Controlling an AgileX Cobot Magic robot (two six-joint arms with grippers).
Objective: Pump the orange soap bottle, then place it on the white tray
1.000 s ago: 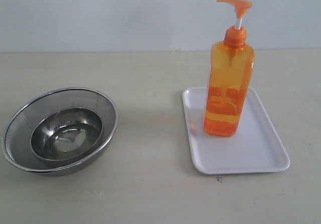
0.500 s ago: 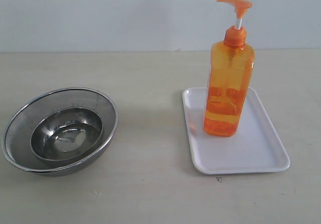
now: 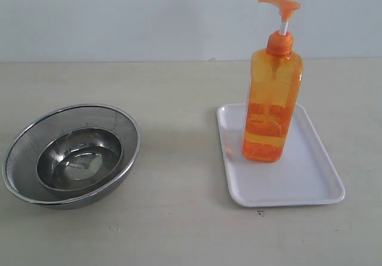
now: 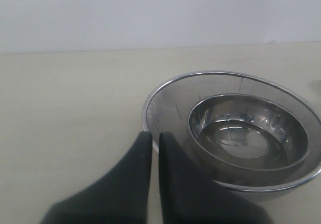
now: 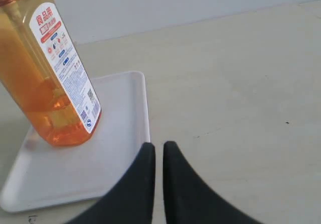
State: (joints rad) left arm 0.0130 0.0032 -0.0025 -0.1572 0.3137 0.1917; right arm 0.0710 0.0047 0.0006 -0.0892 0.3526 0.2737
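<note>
The orange soap bottle stands upright on the white tray, toward the tray's far left part, pump head raised. Its white-and-orange label shows in the right wrist view, on the orange soap bottle standing on the white tray. My right gripper is shut and empty, its tips in the air short of the tray, apart from the bottle. My left gripper is shut and empty in the air short of the mesh bowl. Neither gripper appears in the exterior view.
A steel mesh bowl holding a smaller steel bowl sits on the left of the beige table; the same mesh bowl shows on the right of the left wrist view. A pale wall runs behind the table.
</note>
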